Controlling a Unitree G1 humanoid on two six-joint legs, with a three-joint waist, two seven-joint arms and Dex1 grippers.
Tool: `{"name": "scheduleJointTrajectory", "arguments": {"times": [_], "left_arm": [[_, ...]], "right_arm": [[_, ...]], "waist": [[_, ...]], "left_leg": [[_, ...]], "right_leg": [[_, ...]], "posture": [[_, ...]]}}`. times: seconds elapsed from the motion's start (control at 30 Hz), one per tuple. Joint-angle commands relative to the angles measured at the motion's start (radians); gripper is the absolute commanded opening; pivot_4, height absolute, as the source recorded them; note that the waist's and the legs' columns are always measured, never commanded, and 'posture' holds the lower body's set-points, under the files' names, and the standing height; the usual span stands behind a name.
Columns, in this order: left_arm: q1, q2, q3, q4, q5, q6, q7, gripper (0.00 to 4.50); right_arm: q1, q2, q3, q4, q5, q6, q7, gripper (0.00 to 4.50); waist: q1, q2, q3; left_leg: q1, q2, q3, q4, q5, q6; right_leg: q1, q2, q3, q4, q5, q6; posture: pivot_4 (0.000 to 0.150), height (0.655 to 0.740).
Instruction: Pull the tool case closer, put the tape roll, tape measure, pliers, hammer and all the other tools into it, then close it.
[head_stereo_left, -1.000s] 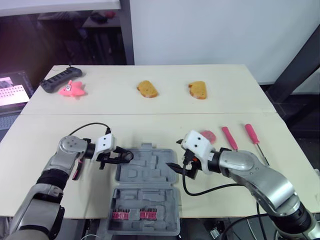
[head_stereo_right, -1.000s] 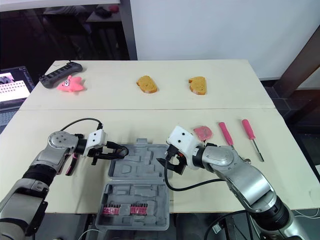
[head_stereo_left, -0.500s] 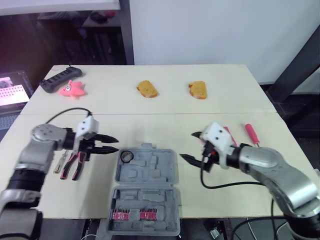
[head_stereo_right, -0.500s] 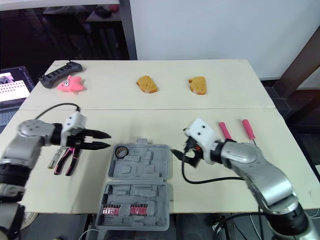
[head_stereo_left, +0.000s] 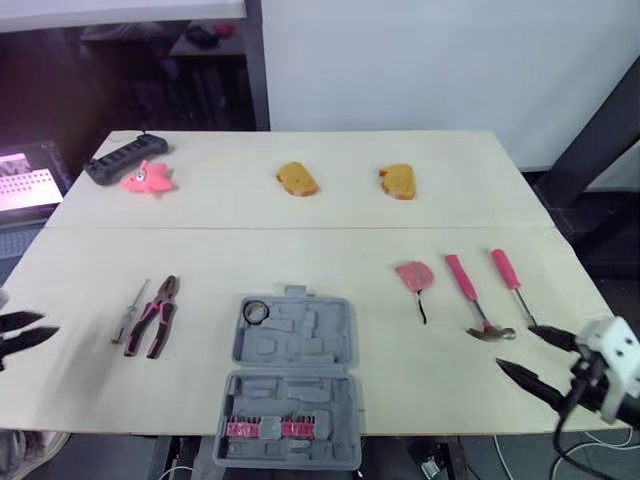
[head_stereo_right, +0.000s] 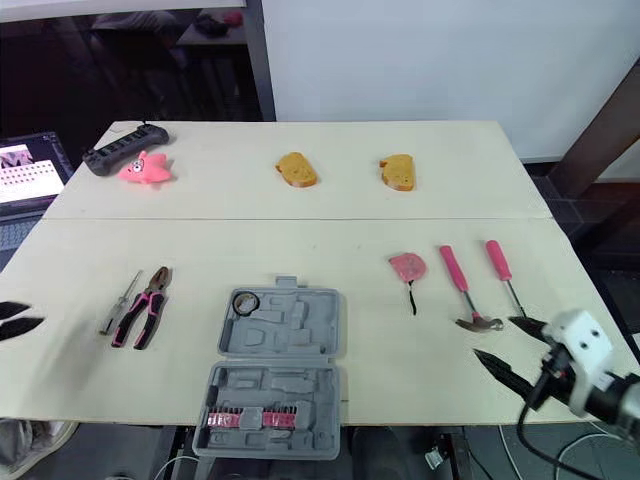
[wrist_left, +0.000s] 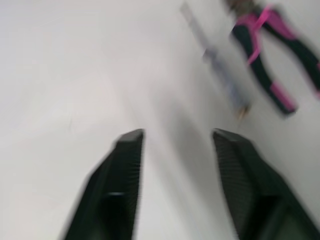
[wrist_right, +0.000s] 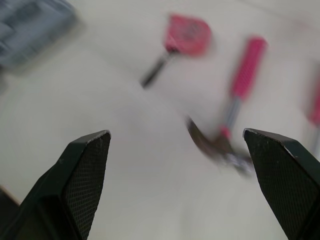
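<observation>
- Left eye view gives you the case (head_stereo_left: 292, 345) lying open at the near edge of the bench (head_stereo_left: 330, 205), about midway across. Its near half hangs past that edge.
- Your tape roll (head_stereo_left: 254, 311) already sits in the far-left corner of the case's far half. A row of bits (head_stereo_left: 262, 430) in pink holders runs across the near half.
- Left of the case you have the pliers (head_stereo_left: 157, 315), handles pointing near. A small screwdriver (head_stereo_left: 128, 312) lies just beside them on the left. Both are apart from the case.
- Right of the case lies the tape measure (head_stereo_left: 413, 275), its dark strap trailing toward you.
- Next to the right is the hammer (head_stereo_left: 470, 295), pink handle far and head near. Rightmost is the pink screwdriver (head_stereo_left: 510, 280), alongside the hammer.
- Your left jaws are at the left edge of the bench on the near side, parted and empty. Their fingers (wrist_left: 122, 185) are over bare bench, well left of the pliers.
- Your right jaws are at the near right corner, spread wide and empty. Their fingers (wrist_right: 85, 185) point left, close to the hammer head but not touching it.
- On the far side sit a bread slice (head_stereo_left: 296, 179), a second slice (head_stereo_left: 397, 181), a pink star toy (head_stereo_left: 146, 179) and a black power strip (head_stereo_left: 115, 160), all well apart from the tools.
</observation>
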Motion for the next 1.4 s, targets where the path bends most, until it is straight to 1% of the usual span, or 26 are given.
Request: {"name": "scheduleJointTrajectory", "arguments": {"times": [0.03, 0.07, 0.2, 0.3, 0.37, 0.5, 0.63, 0.7, 0.77, 0.83, 0.87, 0.9, 0.97, 1.07, 1.17, 1.23, 1.4], "left_arm": [[0.043, 0.041, 0.053, 0.075, -0.001, -0.064, 0.020, 3.99], [0.059, 0.040, 0.060, 0.089, -0.001, -0.074, 0.021, 4.47], [0.085, 0.028, 0.095, 0.103, -0.025, -0.085, 0.021, 4.47], [0.099, 0.022, 0.109, 0.096, -0.027, -0.089, 0.022, 4.47], [0.106, 0.019, 0.114, 0.090, -0.030, -0.089, 0.021, 4.47], [0.110, 0.011, 0.120, 0.074, -0.033, -0.081, 0.022, 4.47], [0.098, -0.021, 0.114, 0.025, -0.034, -0.069, 0.026, 4.47], [0.093, -0.057, 0.110, -0.045, -0.053, -0.037, 0.007, 4.47], [0.115, -0.110, 0.099, -0.187, -0.087, 0.020, -0.026, 4.47], [0.175, -0.183, 0.073, -0.472, -0.160, 0.139, -0.034, 4.47], [0.202, -0.209, 0.064, -0.592, -0.188, 0.190, -0.027, 4.47], [0.221, -0.234, 0.055, -0.706, -0.214, 0.238, -0.010, 4.47], [0.228, -0.282, 0.045, -0.861, -0.245, 0.280, 0.029, 4.47], [0.240, -0.342, 0.016, -1.048, -0.278, 0.336, 0.073, 4.47], [0.266, -0.373, -0.029, -1.180, -0.299, 0.318, 0.025, 4.47], [0.274, -0.361, -0.049, -1.219, -0.322, 0.353, -0.004, 4.47], [0.263, -0.338, -0.103, -1.266, -0.332, 0.387, -0.056, 4.47]], "right_arm": [[-0.002, -0.006, -0.038, 0.117, -0.018, -0.097, 0.015, 4.50], [-0.004, -0.010, -0.034, 0.151, -0.029, -0.118, 0.015, 4.50], [-0.017, -0.026, -0.017, 0.254, -0.057, -0.176, 0.014, 4.50], [-0.027, -0.034, -0.007, 0.278, -0.057, -0.201, 0.019, 4.50], [-0.036, -0.042, 0.001, 0.288, -0.058, -0.208, 0.016, 4.50], [-0.039, -0.043, 0.013, 0.279, -0.055, -0.208, 0.009, 4.50], [-0.020, -0.022, 0.023, 0.191, -0.036, -0.180, -0.012, 4.50], [-0.002, -0.011, 0.033, 0.108, -0.025, -0.139, -0.038, 4.50], [0.016, 0.010, 0.075, -0.035, 0.009, -0.050, -0.083, 4.50], [-0.006, 0.051, 0.168, -0.225, 0.033, 0.082, -0.204, 4.50], [-0.029, 0.075, 0.204, -0.286, 0.039, 0.144, -0.269, 4.50], [-0.062, 0.102, 0.250, -0.335, 0.022, 0.209, -0.346, 4.50], [-0.140, 0.167, 0.344, -0.387, -0.039, 0.327, -0.500, 4.50], [-0.236, 0.238, 0.466, -0.397, -0.165, 0.419, -0.683, 4.50], [-0.327, 0.347, 0.536, -0.358, -0.226, 0.486, -0.827, 4.50], [-0.372, 0.382, 0.584, -0.321, -0.264, 0.512, -0.871, 4.50], [-0.517, 0.486, 0.607, -0.152, -0.315, 0.531, -0.976, 4.50]], "waist": [[0.000, 0.000, 0.000], [0.000, 0.000, 0.000], [0.000, 0.000, 0.000], [0.000, 0.000, 0.000], [0.000, 0.000, 0.000], [0.000, 0.000, 0.000], [0.000, 0.001, 0.000], [0.001, 0.001, -0.001], [0.001, 0.001, -0.001], [0.001, 0.002, -0.001], [0.000, 0.002, -0.001], [0.000, 0.001, -0.001], [0.000, 0.000, -0.001], [0.001, 0.000, -0.001], [0.001, 0.001, -0.001], [0.001, 0.001, -0.002], [-0.001, 0.002, -0.001]], "left_leg": [[0.001, 0.000, 0.000, 0.000, 0.000, 0.000], [0.001, 0.000, 0.000, -0.001, 0.000, 0.000], [0.005, 0.000, 0.002, -0.002, 0.000, 0.000], [0.012, 0.000, 0.003, -0.003, 0.000, 0.000], [0.013, 0.000, 0.003, -0.003, 0.000, 0.000], [0.013, 0.000, 0.003, -0.003, 0.000, 0.000], [0.013, 0.000, 0.003, -0.003, 0.000, 0.000], [0.013, 0.000, 0.003, -0.003, 0.000, 0.000], [0.013, 0.000, 0.003, -0.003, 0.000, 0.000], [0.013, 0.000, 0.002, -0.003, 0.000, 0.000], [0.012, 0.001, 0.002, -0.003, 0.000, -0.001], [0.012, 0.001, 0.002, -0.003, 0.000, -0.001], [0.011, 0.001, 0.002, -0.002, 0.000, -0.001], [0.013, 0.001, 0.002, -0.001, 0.000, -0.001], [0.013, 0.001, 0.002, -0.002, 0.000, -0.001], [0.012, 0.001, 0.002, -0.001, 0.000, -0.001], [0.012, 0.001, 0.002, -0.001, 0.000, -0.001]], "right_leg": [[0.000, 0.000, 0.000, 0.000, 0.000, 0.000], [0.000, 0.000, 0.000, 0.000, 0.000, 0.000], [0.002, 0.000, 0.002, 0.001, 0.000, 0.000], [0.009, 0.000, 0.002, 0.000, -0.003, 0.000], [0.010, 0.000, 0.002, 0.000, -0.004, 0.000], [0.010, 0.000, 0.002, 0.000, -0.004, 0.000], [0.011, 0.000, 0.002, 0.000, -0.004, 0.000], [0.011, 0.000, 0.002, 0.000, -0.004, 0.000], [0.011, 0.000, 0.002, 0.000, -0.004, 0.000], [0.012, 0.000, 0.002, 0.000, -0.004, 0.000], [0.012, 0.000, 0.002, 0.001, -0.003, 0.000], [0.013, 0.000, 0.002, 0.001, -0.003, 0.000], [0.013, 0.000, 0.002, 0.001, -0.003, 0.000], [0.013, 0.000, 0.002, 0.000, -0.003, 0.000], [0.012, 0.000, 0.002, 0.000, -0.003, 0.000], [0.011, 0.000, 0.002, 0.000, -0.003, 0.000], [0.011, 0.000, 0.002, 0.000, -0.003, -0.001]], "posture": [[0.150, 0.7400], [0.150, 0.7400], [0.150, 0.7400], [0.150, 0.7400], [0.150, 0.7400], [0.150, 0.7400], [0.150, 0.7400], [0.150, 0.7400], [0.150, 0.7400], [0.150, 0.7400], [0.150, 0.7400], [0.150, 0.7400], [0.150, 0.7400], [0.150, 0.7400], [0.150, 0.7400], [0.150, 0.7400], [0.150, 0.7400]]}}
